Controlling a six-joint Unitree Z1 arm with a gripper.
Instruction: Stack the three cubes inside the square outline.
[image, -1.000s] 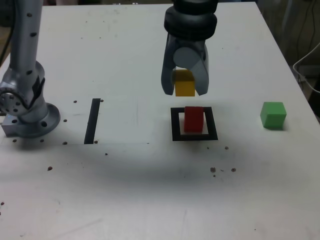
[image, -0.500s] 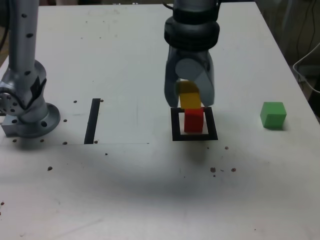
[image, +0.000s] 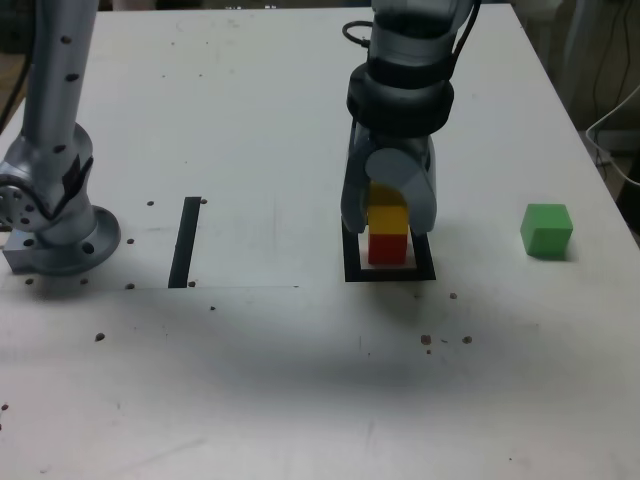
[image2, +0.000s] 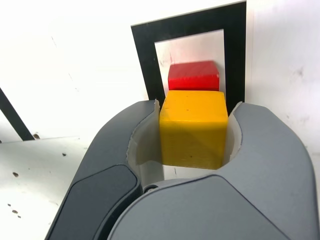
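- Grey metal of my arm's base (image: 55, 225) sits far off on the exterior view's left, well apart from my gripper.
- Black stripe (image: 186, 241) lies between that base and my gripper, on the white table (image: 250, 120).
- My gripper (image: 388, 222) points down over the black outline (image: 350, 262), its jaws nearly closed and clamped on the yellow cube's (image: 388, 217) two sides.
- Yellow cube in my grip looks to rest on top of the red cube (image: 388, 248); I cannot tell for sure that they touch.
- Red cube stands directly below my jaws, inside the outline's white centre.
- Green cube (image: 546, 230) sits alone on the table, well apart on the exterior view's right.
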